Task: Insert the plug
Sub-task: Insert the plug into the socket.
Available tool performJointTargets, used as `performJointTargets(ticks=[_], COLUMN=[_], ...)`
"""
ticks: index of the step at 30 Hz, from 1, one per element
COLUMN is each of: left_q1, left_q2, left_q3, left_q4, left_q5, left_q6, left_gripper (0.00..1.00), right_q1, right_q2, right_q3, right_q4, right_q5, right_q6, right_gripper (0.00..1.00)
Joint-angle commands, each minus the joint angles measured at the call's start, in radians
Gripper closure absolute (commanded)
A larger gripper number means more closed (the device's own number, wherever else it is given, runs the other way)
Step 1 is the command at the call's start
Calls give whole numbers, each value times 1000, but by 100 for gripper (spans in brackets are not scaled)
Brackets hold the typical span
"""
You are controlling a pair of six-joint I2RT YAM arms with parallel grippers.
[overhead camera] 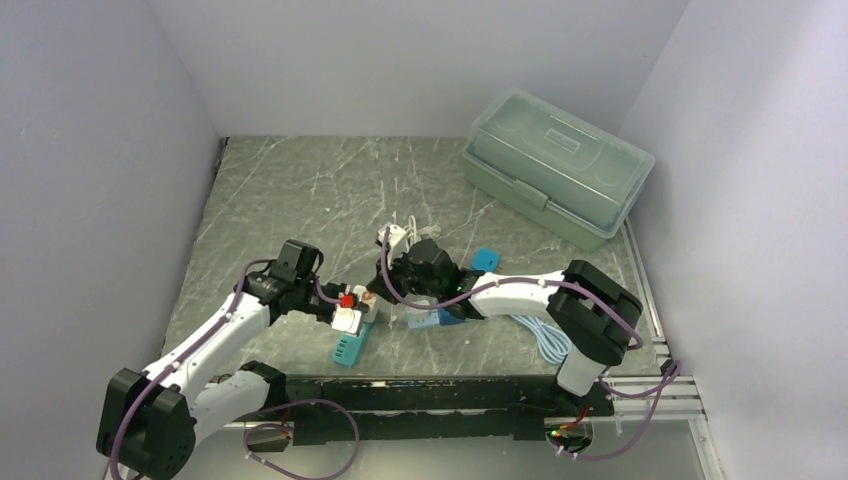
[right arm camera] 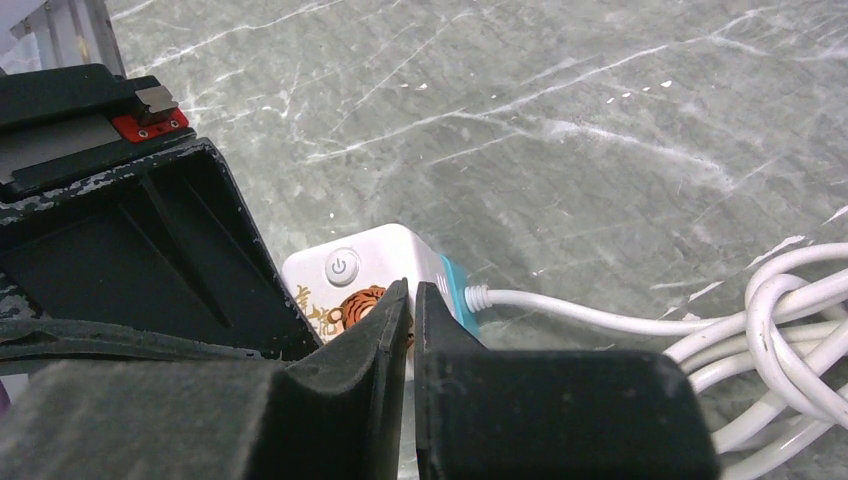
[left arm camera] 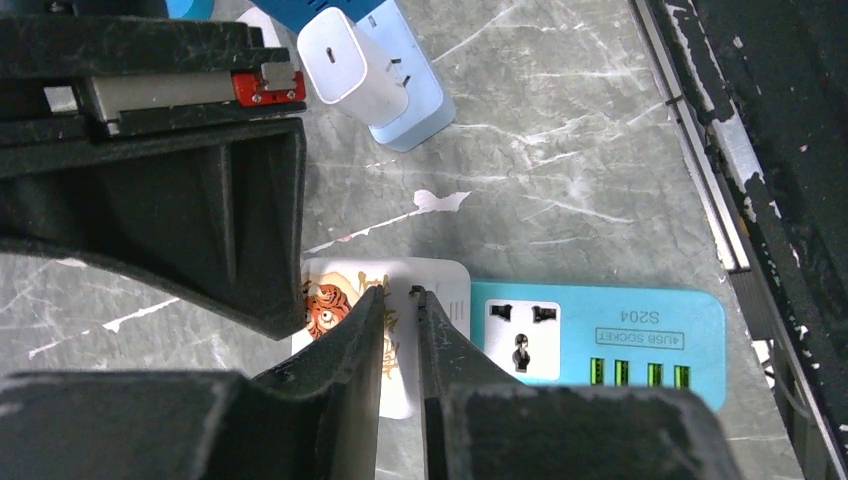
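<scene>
Hovering over the rounded white end of the teal plastic power strip, the left gripper has its matte black fingers pressed nearly together, pinching nothing. Beyond it the glossy white plug stands upright on a pale blue block. Likewise closed, the right gripper points at the strip's button end, beside a looped white cord.

Top external: high, behind, looking down on the table. Wrist cameras: close, downward; both share the power strip.

Lidded box behind power strip
</scene>
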Motion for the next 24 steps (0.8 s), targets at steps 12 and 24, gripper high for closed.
performJointTargets(ticks=[12,24], left_q1=[1,-1], left_q2=[89,12], left_q3=[13,18], left_q4=[-303,-297], left_q5=[-261,-262], left_q6=[142,86], left_gripper=[98,96], right_q1=[33,-52], right_q2=[18,-125], right_q3=[7,146], right_q4=[-274,-409], right_q5=[-61,25], right_q6=[-55,-40], right_gripper=[100,60])
